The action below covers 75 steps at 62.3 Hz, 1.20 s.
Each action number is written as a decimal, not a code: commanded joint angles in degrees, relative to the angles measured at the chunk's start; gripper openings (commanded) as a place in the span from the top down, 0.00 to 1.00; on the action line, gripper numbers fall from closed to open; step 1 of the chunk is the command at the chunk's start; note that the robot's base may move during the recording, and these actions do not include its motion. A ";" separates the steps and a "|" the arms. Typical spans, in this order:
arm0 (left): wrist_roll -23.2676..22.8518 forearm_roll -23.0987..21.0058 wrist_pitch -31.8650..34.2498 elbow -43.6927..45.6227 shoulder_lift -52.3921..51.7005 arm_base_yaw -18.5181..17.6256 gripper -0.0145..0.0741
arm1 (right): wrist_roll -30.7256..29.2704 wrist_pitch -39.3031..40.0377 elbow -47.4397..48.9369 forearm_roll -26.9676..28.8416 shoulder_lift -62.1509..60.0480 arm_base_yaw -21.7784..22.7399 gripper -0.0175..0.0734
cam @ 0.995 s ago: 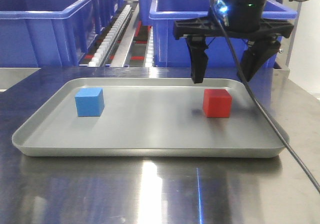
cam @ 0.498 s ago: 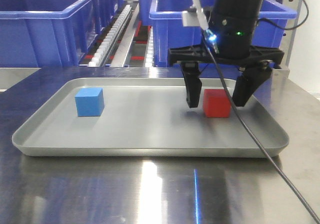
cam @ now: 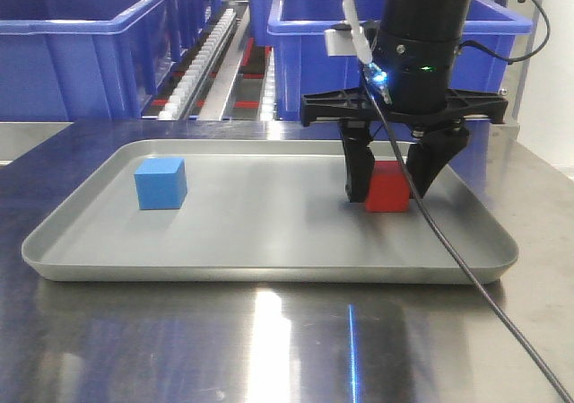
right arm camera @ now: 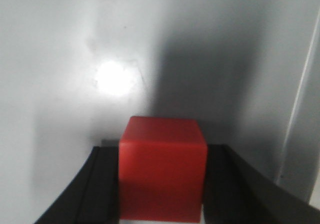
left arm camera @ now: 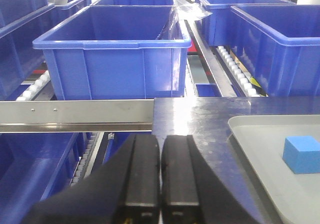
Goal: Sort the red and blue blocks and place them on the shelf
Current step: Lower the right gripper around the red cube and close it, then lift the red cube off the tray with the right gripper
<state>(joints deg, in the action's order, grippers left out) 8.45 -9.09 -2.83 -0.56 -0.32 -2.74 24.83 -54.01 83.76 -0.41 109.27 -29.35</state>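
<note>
Red matte cube is sitting at the right of the shallow grey metal tray, and my right gripper is clamping it from both sides. My left gripper is hanging empty, fingers pressed together, off the tray's edge, apart from the mid-blue matte cube.

Soft overhead glare on tray, perhaps defocused.
</note>
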 commanded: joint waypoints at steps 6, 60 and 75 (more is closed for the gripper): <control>-0.39 -0.10 4.57 -1.48 -1.14 0.06 0.70 | -0.04 1.39 2.15 0.00 -4.98 0.14 0.59; -0.39 -0.10 4.57 -1.48 -1.14 0.06 0.70 | -26.16 29.56 -30.90 6.69 -44.04 22.05 0.75; -0.39 -0.10 4.57 -1.48 -1.14 0.06 0.70 | -31.33 42.48 -46.31 7.55 -59.18 25.30 0.75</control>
<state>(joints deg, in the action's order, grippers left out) 8.45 -9.09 -2.83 -0.56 -0.32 -2.74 -5.98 -19.21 39.22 6.56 55.07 -4.38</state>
